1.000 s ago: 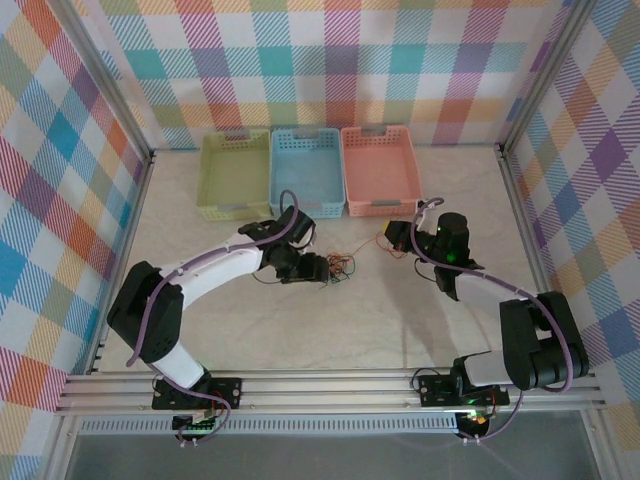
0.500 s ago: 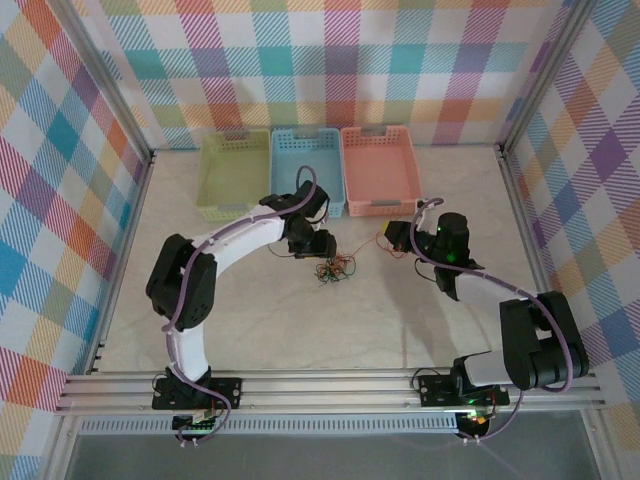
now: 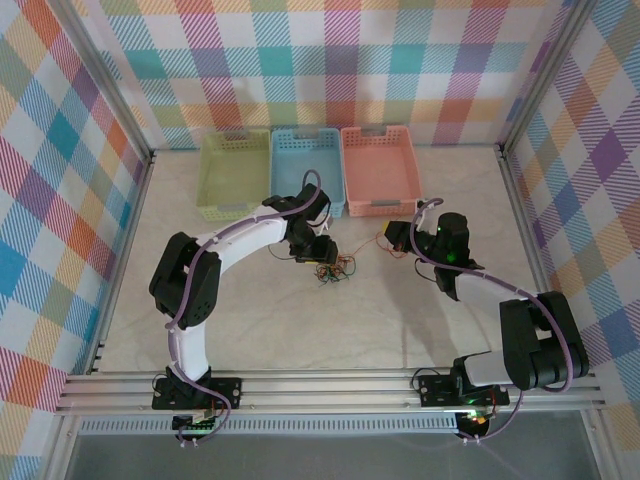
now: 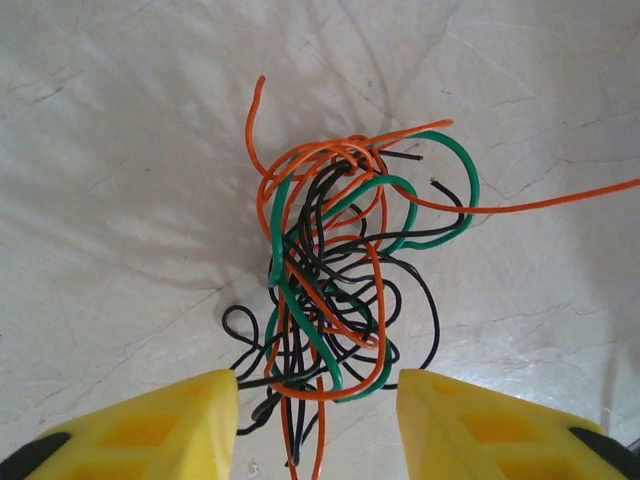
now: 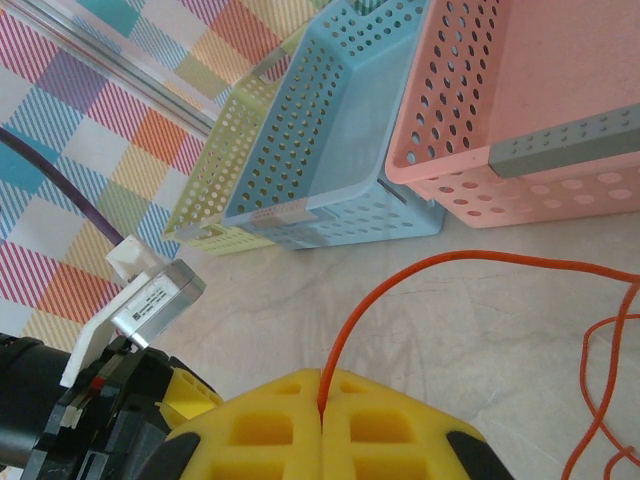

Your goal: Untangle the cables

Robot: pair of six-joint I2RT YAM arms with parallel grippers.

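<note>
- Plainly, the cables (image 4: pixel 335 270) lie looped through one another on the table (image 3: pixel 250 320), in front of the blue basket (image 3: pixel 305 170) and apart from it. In the left wrist view we count orange, black and green strands.
- The left gripper (image 4: pixel 318 405) is partly open. Its yellow fingers (image 4: pixel 170 425) flank the near edge of the tangle (image 3: pixel 333 270) and grasp nothing.
- The right gripper (image 5: pixel 322 385) is clenched on the orange cable (image 5: pixel 420 268), whose free run arcs away toward the tangle.
- We judge tightening to be the main risk. If the right arm pulls the orange cable while nothing pins the rest, the loops could cinch, or the whole tangle could slide across the table as one lump.
- If the left gripper closes where it stands, it may trap several strands at once, orange among them, and so work against the right arm's pull.
- The strands look fine and springy, so we think a sharp tug could slip the orange cable out of the pinch.
- A long sweep toward the back could snag a strand on the perforated wall of the pink basket (image 5: pixel 520 90).
- As for writing, we can read none. A pale tag (image 5: pixel 278 214) on the blue basket's wall and a grey strip (image 5: pixel 560 140) on the pink basket's rim carry no legible marks, and we make out no brand on either gripper.
</note>
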